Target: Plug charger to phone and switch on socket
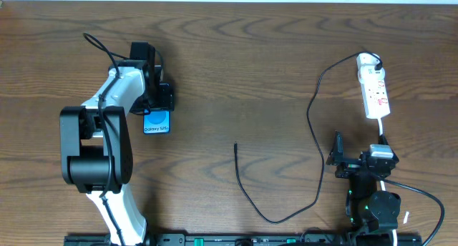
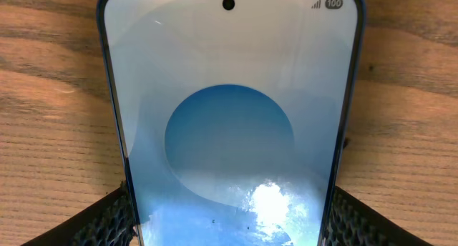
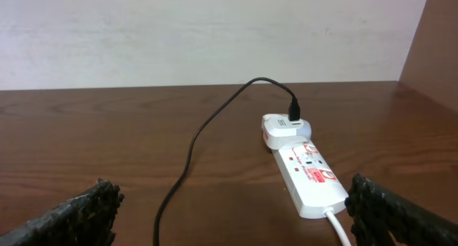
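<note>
**Bracketing the phone on the left, with the charger tip loose mid-table**

Hanging over the left part of the wooden table point(image 1: 236, 53), the left gripper point(image 2: 229, 203) points down at the phone point(image 1: 157, 122); the phone lies flat, screen up, its blue near end showing past the wrist in the overhead view; the left wrist camera fills with its pale screen and blue circle; the black fingers point(image 2: 107, 217) stand one on each long edge, tight against or just beside the sides; whether they are already clenched on it I cannot tell.

Near the middle of the table lies the free tip point(image 1: 236, 145) of the charger point(image 1: 315, 117), well apart from the phone and touched by neither arm; from the tip the thin black cable runs toward the near edge, curls right in a loop, then climbs to the far right.

There it ends in a white adapter point(image 3: 283, 128) seated at the far end of the socket point(image 1: 373, 89); the socket lies lengthwise, far to near, with a white cord leaving its near end.

Nearer than the socket sits the right gripper point(image 3: 232, 189), released, fingers spread wide, with only bare tabletop between them.
</note>
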Robot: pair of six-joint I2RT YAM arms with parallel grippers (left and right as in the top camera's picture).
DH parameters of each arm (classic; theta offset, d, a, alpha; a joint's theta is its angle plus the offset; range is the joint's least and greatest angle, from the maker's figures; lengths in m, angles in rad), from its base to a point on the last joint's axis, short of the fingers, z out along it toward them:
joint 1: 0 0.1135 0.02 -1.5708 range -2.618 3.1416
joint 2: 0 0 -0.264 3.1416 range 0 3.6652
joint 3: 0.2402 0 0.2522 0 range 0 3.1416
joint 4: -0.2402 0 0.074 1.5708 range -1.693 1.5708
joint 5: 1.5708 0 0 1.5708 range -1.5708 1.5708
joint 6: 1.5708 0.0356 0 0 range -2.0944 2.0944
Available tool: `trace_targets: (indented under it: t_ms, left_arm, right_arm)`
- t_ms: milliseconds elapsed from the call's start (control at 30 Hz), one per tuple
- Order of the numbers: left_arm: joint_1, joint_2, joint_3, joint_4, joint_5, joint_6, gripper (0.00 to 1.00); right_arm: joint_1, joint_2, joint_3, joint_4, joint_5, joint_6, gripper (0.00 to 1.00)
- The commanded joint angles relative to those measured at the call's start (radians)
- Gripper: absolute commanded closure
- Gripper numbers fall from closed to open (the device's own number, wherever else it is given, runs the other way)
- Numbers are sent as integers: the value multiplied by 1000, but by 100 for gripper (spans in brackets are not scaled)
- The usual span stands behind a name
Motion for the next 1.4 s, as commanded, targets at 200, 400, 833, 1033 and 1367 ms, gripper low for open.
trace_targets:
  t_ms: [200, 400, 833, 1033, 1367]
  left_arm:
    - [0, 71, -61, 8, 29, -1, 41]
    - [0, 71, -61, 9, 29, -1, 57]
    - [0, 71, -61, 8, 29, -1, 76]
    - [0, 71, -61, 10, 28, -1, 92]
    - [0, 71, -60, 9, 27, 3, 92]
  right_arm:
    - [-3, -8, -1, -4, 6, 10, 1]
    - [-3, -8, -1, -4, 6, 11, 1]
    - [-3, -8, -1, -4, 6, 11, 1]
    - [-3, -8, -1, -4, 6, 11, 1]
    - [-3, -8, -1, -4, 6, 11, 1]
